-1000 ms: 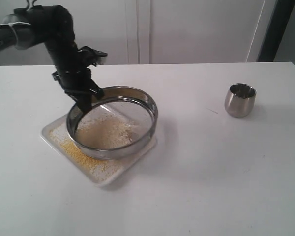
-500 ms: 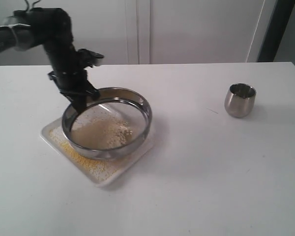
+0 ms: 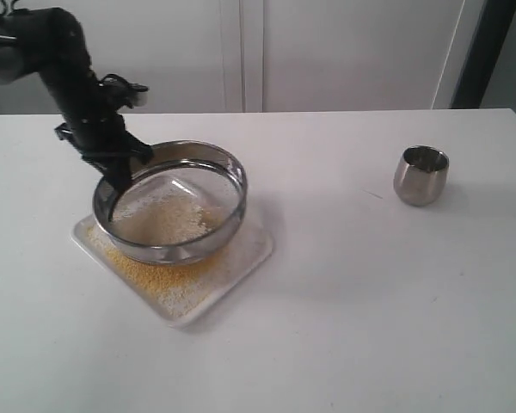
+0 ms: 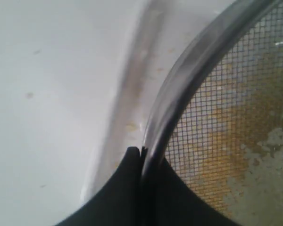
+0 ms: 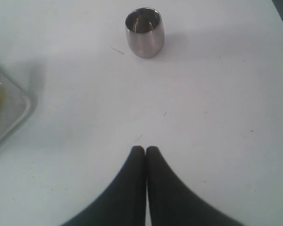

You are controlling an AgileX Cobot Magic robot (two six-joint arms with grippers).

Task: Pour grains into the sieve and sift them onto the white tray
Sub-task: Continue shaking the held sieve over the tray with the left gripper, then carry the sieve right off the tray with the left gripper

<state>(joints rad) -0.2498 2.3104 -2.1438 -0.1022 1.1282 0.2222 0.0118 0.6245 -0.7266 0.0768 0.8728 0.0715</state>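
Steel sieve (image 3: 189, 252) hangs just above the white tray (image 3: 249, 245), with the left gripper (image 3: 119, 176) pinched tight on its rim over the tray's far-left side. Yellow grains (image 3: 150, 277) lie on the tray, paler bits in the mesh above it. The right gripper (image 5: 145, 150) is squeezed together and empty, well off the tray, like the steel cup (image 3: 420, 175).

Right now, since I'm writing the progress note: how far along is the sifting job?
Pouring looks done: the steel cup stands upright off to the side, and the right hand is shut and empty. In hand: the left hand clamps the sieve by its rim above the white tray, where yellow grains already lie. Left: a paler heap in the sieve to finish sifting.
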